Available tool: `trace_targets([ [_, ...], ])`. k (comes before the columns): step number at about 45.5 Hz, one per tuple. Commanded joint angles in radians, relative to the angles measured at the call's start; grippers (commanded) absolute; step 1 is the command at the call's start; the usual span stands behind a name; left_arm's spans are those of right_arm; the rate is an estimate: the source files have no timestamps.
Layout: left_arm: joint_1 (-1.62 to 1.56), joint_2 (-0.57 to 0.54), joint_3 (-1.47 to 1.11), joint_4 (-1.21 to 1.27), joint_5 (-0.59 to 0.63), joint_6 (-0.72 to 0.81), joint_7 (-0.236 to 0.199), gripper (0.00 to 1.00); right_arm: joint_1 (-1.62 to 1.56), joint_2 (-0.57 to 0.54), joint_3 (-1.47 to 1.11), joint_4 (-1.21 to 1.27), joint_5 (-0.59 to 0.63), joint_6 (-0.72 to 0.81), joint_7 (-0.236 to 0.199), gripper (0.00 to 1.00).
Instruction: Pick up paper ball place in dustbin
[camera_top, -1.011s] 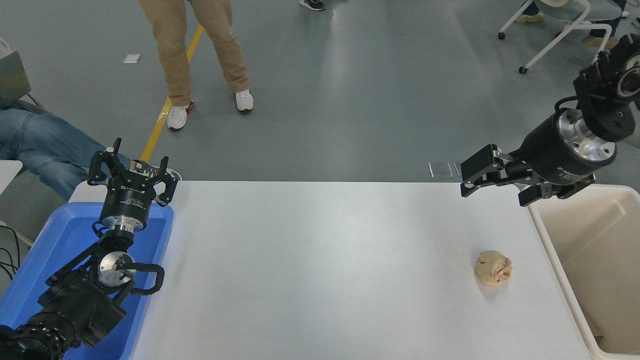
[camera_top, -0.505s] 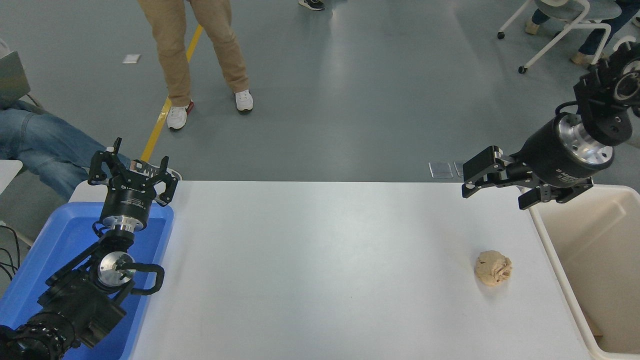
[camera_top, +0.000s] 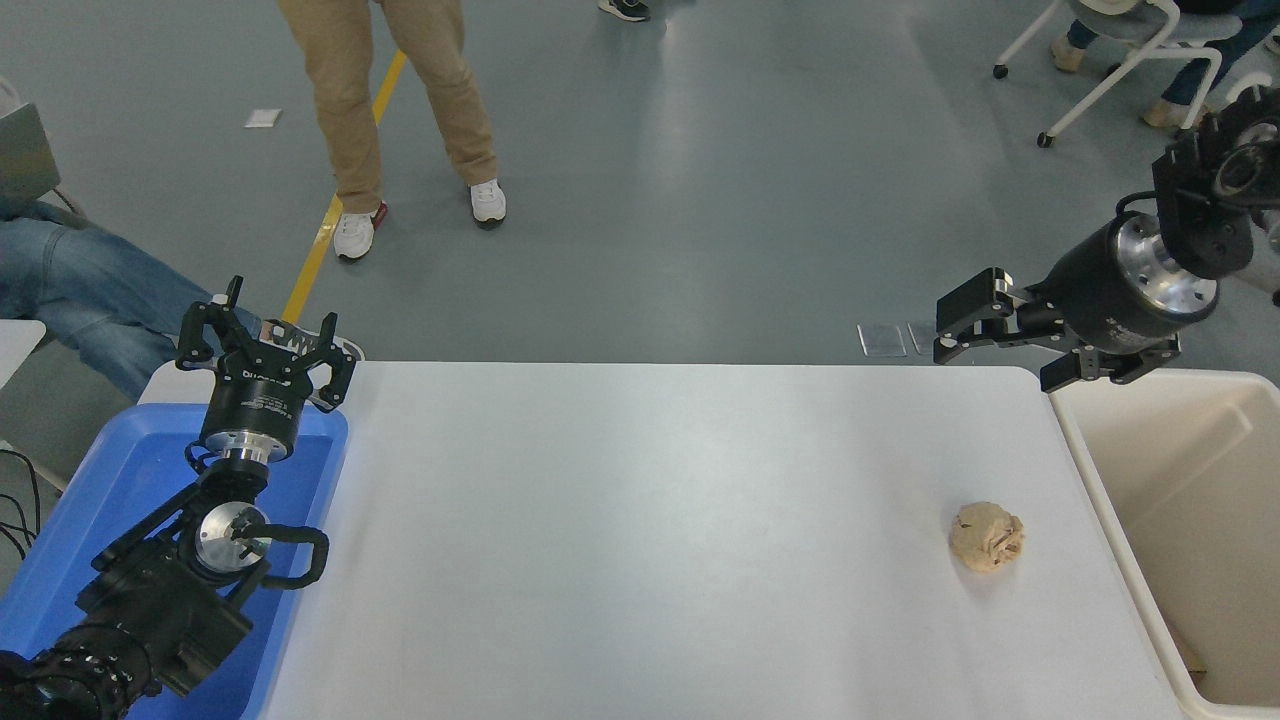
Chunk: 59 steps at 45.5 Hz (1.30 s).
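Observation:
The paper ball (camera_top: 987, 537), a wrinkly tan wad, lies on the white table (camera_top: 640, 540) near its right side. Just right of it stands the cream dustbin (camera_top: 1185, 470), set against the table's right edge. My right gripper (camera_top: 992, 366) hangs open in the air over the table's far right corner, well above and behind the ball, with nothing between its fingers. My left gripper (camera_top: 262, 338) is parked open at the lower left, over the far end of a blue tray.
The shallow blue tray (camera_top: 110, 480) sits at the table's left edge under the left arm. A person in tan trousers (camera_top: 400, 90) stands on the floor beyond the table. A seated person's jeans (camera_top: 80, 290) show at the left, and a wheeled chair (camera_top: 1110, 50) at the top right.
My right gripper has drifted farther out and slightly to the right, a little further from the paper ball. The ball and the left arm have not moved.

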Motion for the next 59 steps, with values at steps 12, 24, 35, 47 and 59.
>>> trace_targets([
  [12,0.0,0.0,0.0,0.0,0.0,0.0,-0.001,0.99,-0.373,0.012,0.0,-0.192,-0.006,-0.285,0.0,1.0],
  [24,0.0,0.0,0.0,0.0,0.0,0.0,0.001,0.99,-0.604,0.04,0.06,-0.36,0.011,-0.354,0.001,1.0],
  [35,0.0,0.0,0.0,0.0,0.0,0.0,-0.001,0.99,-0.764,0.032,0.24,-0.392,0.012,-0.435,0.001,1.0],
  [47,0.0,0.0,0.002,0.0,0.0,0.0,-0.001,0.99,-0.884,0.035,0.316,-0.481,0.012,-0.444,0.001,1.0],
  [59,0.0,0.0,0.0,0.0,0.0,0.0,-0.001,0.99,-0.931,0.037,0.339,-0.496,0.012,-0.452,0.001,1.0],
])
